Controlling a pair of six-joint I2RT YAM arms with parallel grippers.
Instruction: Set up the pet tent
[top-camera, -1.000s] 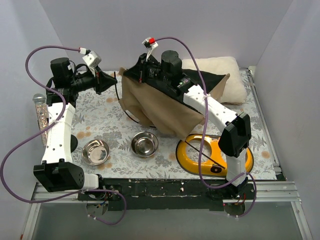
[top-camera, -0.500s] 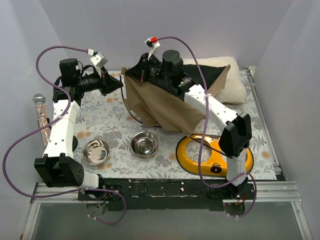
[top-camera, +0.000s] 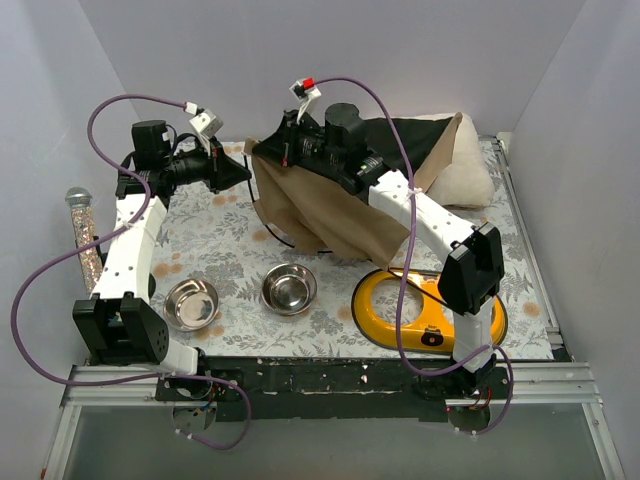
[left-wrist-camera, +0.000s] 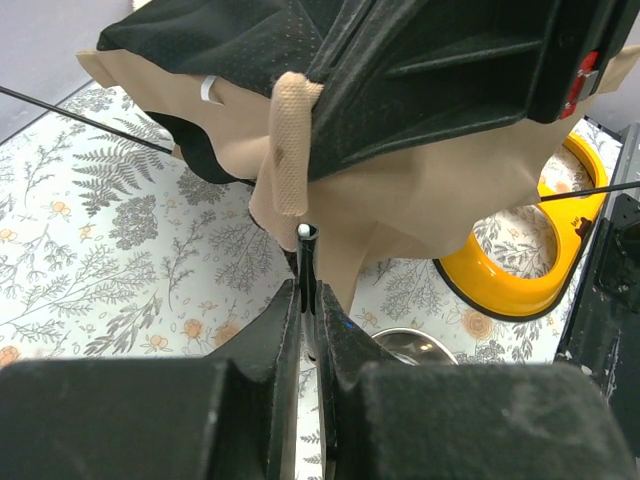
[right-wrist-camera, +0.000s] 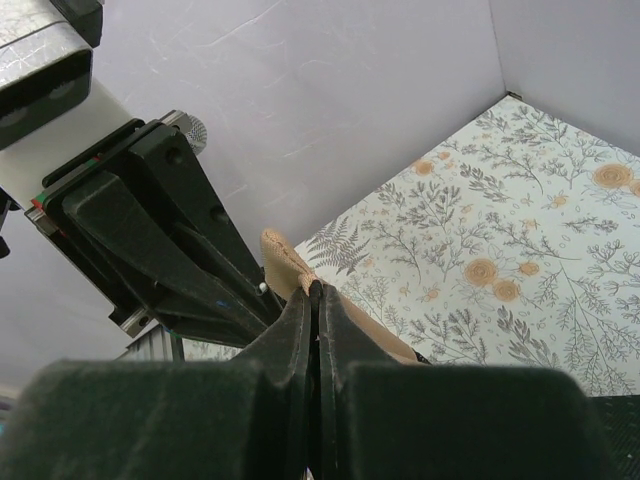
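Floral table (top-camera: 200, 225) | left gripper (left-wrist-camera: 308, 298) clamps pet tent (top-camera: 320, 215) rod (left-wrist-camera: 306, 250) | right gripper (right-wrist-camera: 315, 292) clamps its fabric (right-wrist-camera: 283, 262)

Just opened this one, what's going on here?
Both arms are working on the pet tent, which hangs as a limp drape of tan fabric and is not standing yet. The right gripper is shut on a fold of the fabric near the top and holds it up off the table. The left gripper is shut on a thin black rod, whose white tip sits just under a tan fabric loop on the tent.
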